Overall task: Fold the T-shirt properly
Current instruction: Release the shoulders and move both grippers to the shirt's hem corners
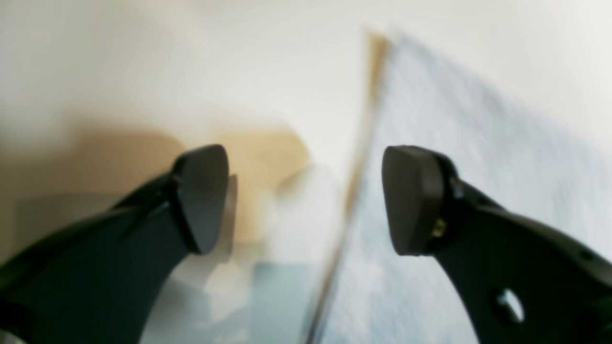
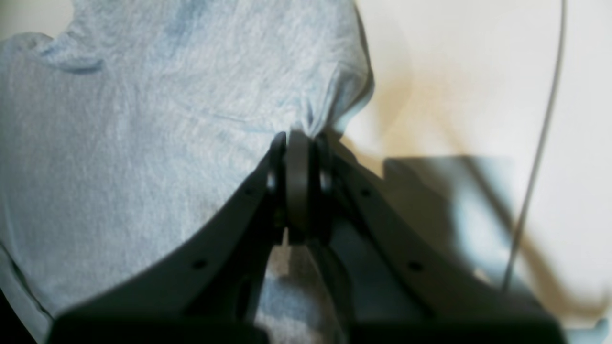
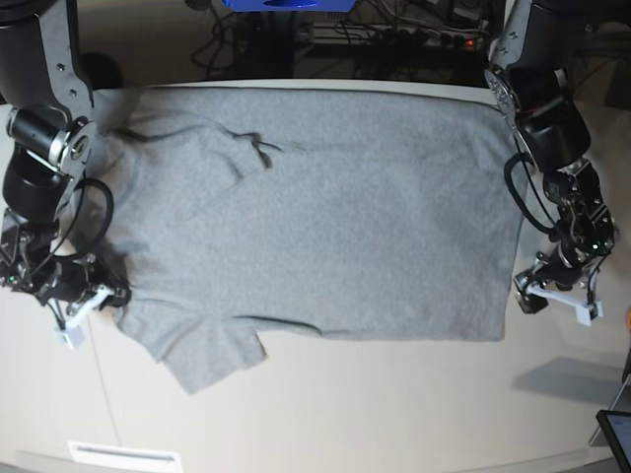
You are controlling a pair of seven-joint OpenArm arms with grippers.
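The left tool [image 1: 306,200] hangs wide apart over the T-shirt [image 1: 478,181] edge.

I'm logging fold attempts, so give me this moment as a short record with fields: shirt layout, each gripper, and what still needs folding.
garment: T-shirt, grey, spread flat on the table, plain side up
sleeve: one short sleeve sticks out at the near left of the base view
left gripper: open, nothing between the jaws, over the shirt's edge
right gripper: shut on a pinch of shirt fabric at its edge
folds made: none visible on the body
blur: left wrist view is smeared, detail unclear
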